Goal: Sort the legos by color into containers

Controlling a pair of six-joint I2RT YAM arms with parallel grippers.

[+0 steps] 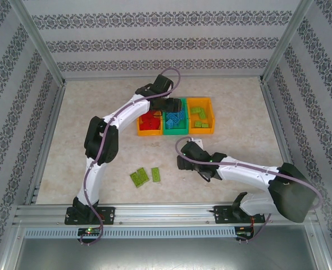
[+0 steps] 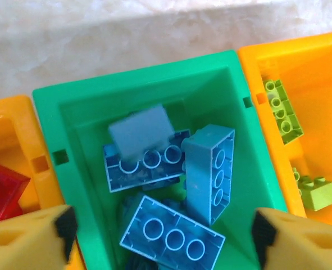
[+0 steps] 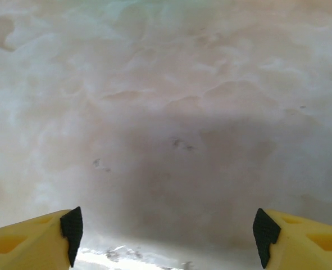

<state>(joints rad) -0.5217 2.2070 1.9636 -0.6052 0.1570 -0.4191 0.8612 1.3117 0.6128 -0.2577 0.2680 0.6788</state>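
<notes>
Top external view, nearest first: I count three loose lime bricks (image 1: pixel 145 176) on the table (image 1: pixel 98 107), between 8 and 9 o'clock of my right gripper (image 1: pixel 181 163) and well apart from it. The one farthest right lies with its long axis from 6 to 12 o'clock. In the right wrist view the right gripper (image 3: pixel 168 229) has its jaws wide apart over the pale tabletop.

Farther out stand three bins in a row running from 9 to 3 o'clock, each with its long axis from 6 to 12. There are two orange bins (image 1: pixel 201 130) with one green bin (image 1: pixel 175 133) between them. My left gripper (image 1: pixel 174 105) hangs over the green bin's far end.

In the left wrist view the left gripper (image 2: pixel 164 228) also has its jaws spread, one fingertip at each lower corner. At least four blue bricks (image 2: pixel 171 233) lie in the green bin between and beyond them:
- The nearest lies flat, with its long axis from 10 to 4 o'clock.
- One at 1 o'clock stands on its side, running from 12 to 6.
- One at 12 o'clock lies flat, from 9 to 3.
- One above that is blurred.

The orange bin at 3 o'clock shows two lime bricks. The one at 9 o'clock shows one red brick (image 2: pixel 3 188).
</notes>
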